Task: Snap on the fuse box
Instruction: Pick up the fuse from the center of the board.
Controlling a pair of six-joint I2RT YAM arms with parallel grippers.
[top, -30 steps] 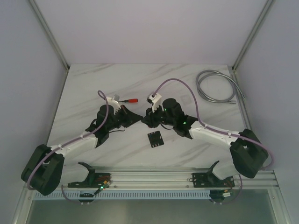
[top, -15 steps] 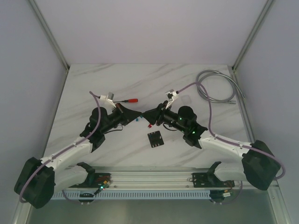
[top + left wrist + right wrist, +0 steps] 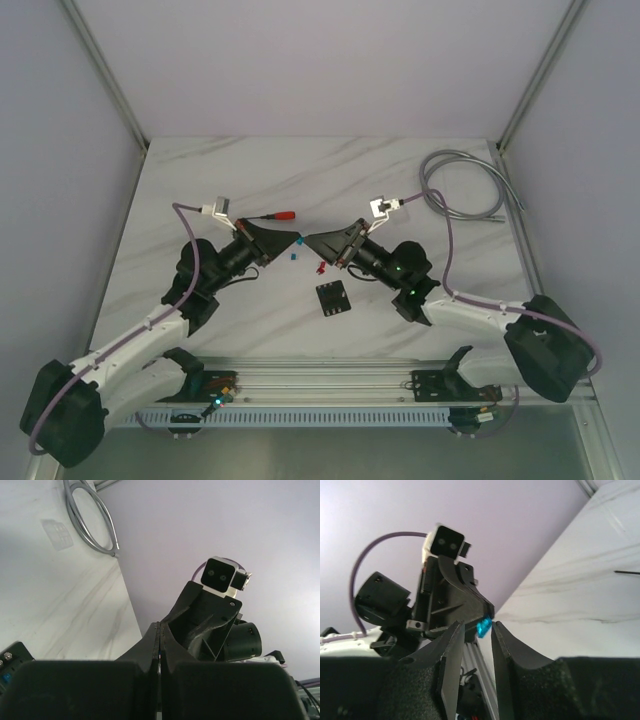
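The fuse box (image 3: 331,299) lies flat on the marble table (image 3: 230,170). Just beyond it, raised off the table, the two grippers meet tip to tip. The left gripper (image 3: 297,240) is clenched on a blue fuse (image 3: 484,628). The right gripper (image 3: 311,243) is released, its jaws parted around that fuse. A loose red fuse lies between the fuse box and the gripper tips.

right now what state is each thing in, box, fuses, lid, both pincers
fuse box, flat on the table, lid off
clear lid, lying apart near the cable
left pincer, shut
right pincer, open, gripping nothing
blue fuse, at the left pincer's tip, grip unclear
red fuse, loose on the table
screwdriver, lying on the table
cable, coiled
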